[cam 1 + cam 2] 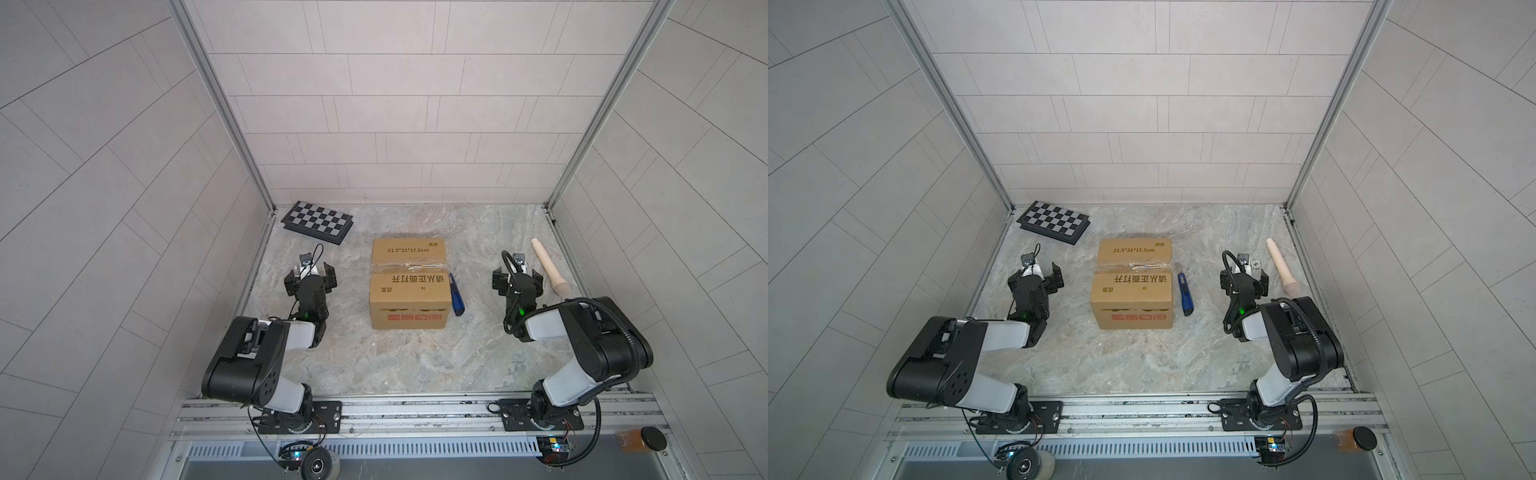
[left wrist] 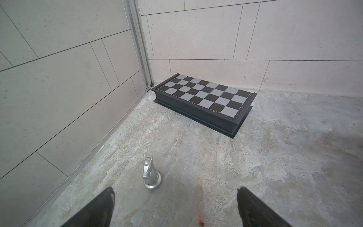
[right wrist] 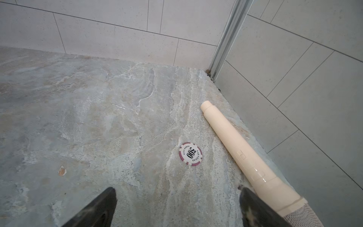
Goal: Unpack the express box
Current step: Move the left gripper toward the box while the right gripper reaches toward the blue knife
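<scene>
Sitting taped: cubic corrugated-cardboard express box (image 1: 409, 286).

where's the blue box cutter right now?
In both top views, the blue box cutter lies flat on the table just right of the express box, between it and the right gripper.

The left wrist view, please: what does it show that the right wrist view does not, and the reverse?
Only the left wrist view: the chequered board in the corner and a silver chess knight standing upright. Only the right wrist view: a poker chip lying flat and a cream cylinder beside it. Both: the marbled tabletop, tiled walls, and an open, empty left pincer or right pincer.
</scene>
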`<action>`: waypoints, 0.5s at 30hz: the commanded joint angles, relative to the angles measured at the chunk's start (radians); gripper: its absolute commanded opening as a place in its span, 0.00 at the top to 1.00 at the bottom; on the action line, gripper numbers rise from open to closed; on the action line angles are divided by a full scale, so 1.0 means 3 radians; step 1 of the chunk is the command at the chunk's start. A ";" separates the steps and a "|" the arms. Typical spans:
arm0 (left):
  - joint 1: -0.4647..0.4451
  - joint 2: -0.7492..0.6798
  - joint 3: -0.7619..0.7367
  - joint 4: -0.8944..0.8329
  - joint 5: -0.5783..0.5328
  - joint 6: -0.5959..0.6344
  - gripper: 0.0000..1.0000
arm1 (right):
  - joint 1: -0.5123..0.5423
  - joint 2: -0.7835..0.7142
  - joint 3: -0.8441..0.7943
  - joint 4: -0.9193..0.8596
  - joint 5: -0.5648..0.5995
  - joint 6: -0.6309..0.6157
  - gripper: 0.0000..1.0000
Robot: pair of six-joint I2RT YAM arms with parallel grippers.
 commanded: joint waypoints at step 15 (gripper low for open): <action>0.0017 -0.0015 0.0031 0.0027 0.0053 0.0028 0.00 | 0.0006 0.0021 -0.0008 0.0072 0.0046 0.0007 0.01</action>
